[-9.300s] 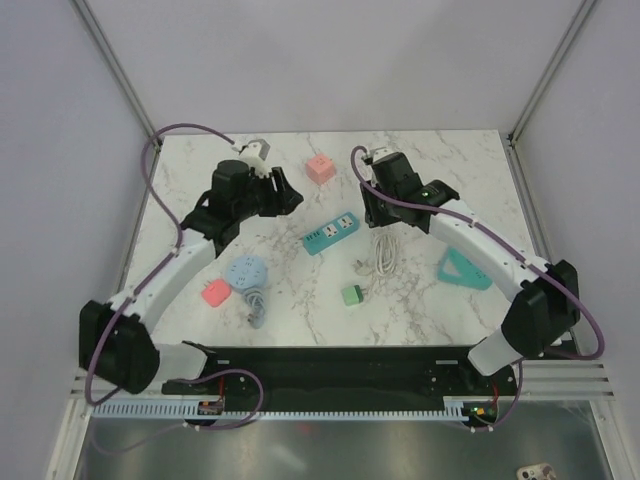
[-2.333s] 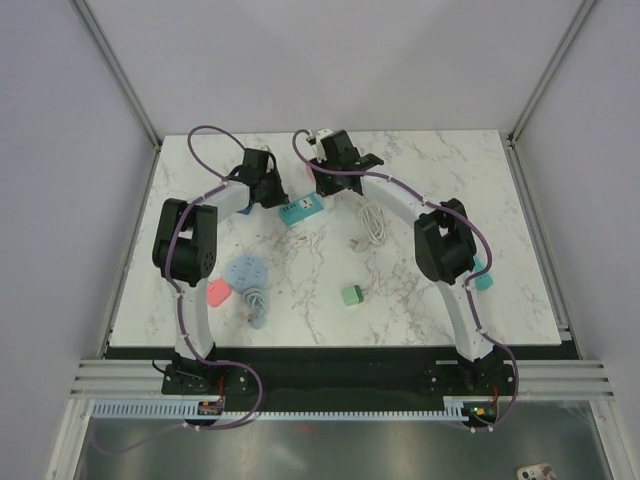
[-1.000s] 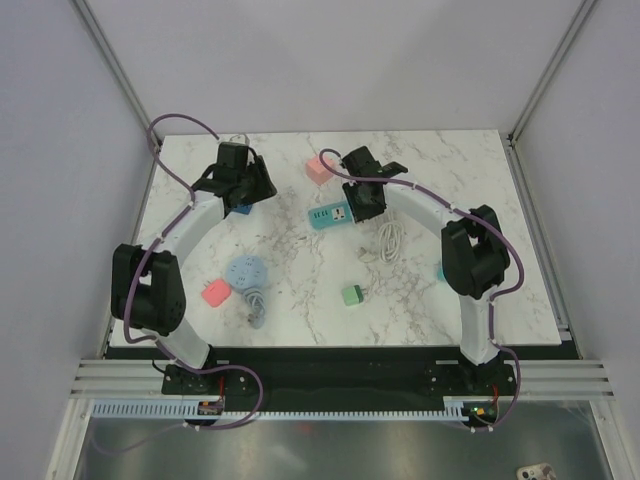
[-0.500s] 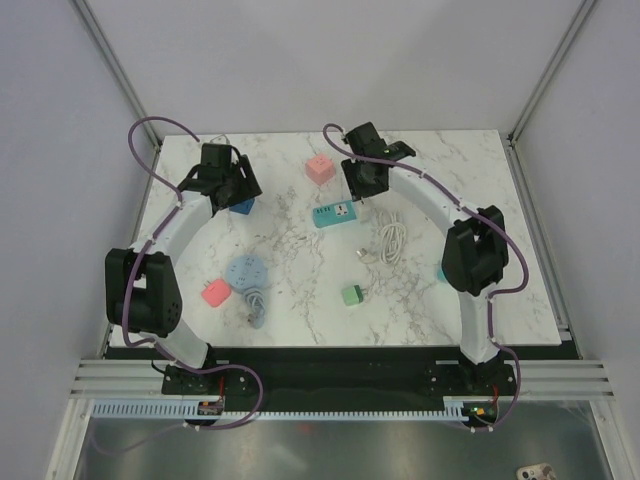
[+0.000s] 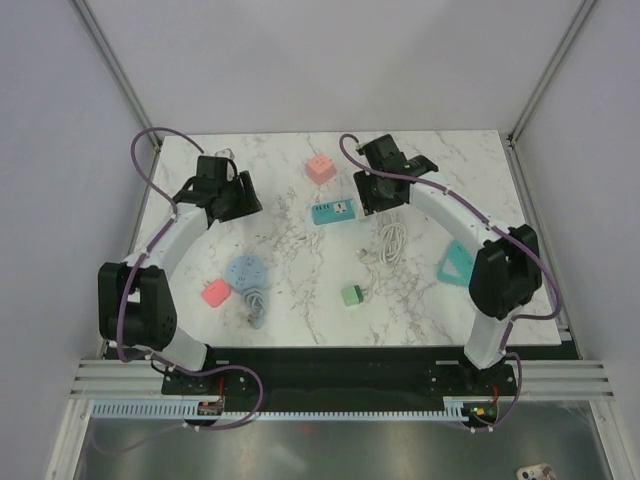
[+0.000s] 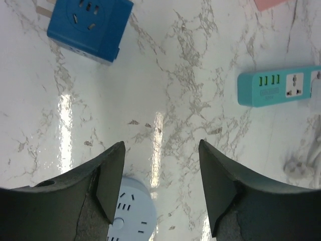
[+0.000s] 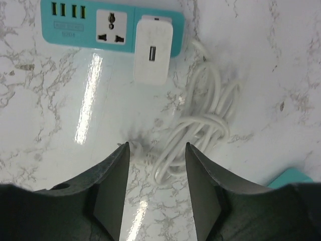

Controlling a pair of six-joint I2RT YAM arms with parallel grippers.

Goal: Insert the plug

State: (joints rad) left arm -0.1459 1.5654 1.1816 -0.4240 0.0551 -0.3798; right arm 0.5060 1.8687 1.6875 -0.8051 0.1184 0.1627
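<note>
One power strip (image 7: 108, 27), one plug (image 7: 153, 49), one cable (image 7: 200, 125), one round socket (image 5: 245, 272), two cube sockets (image 5: 320, 168) (image 6: 90, 27), two adapters (image 5: 352, 295) (image 5: 215, 293), one triangle (image 5: 455, 281).

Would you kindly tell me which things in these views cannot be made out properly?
Right wrist view: the body of the white charger hides its prongs, so how deep it sits in the teal power strip is unclear.
Top view: the left hand hides the blue socket cube.
Left wrist view: the top edge cuts off the pink item.
Right wrist view: the strip's label print is too small to read.
</note>
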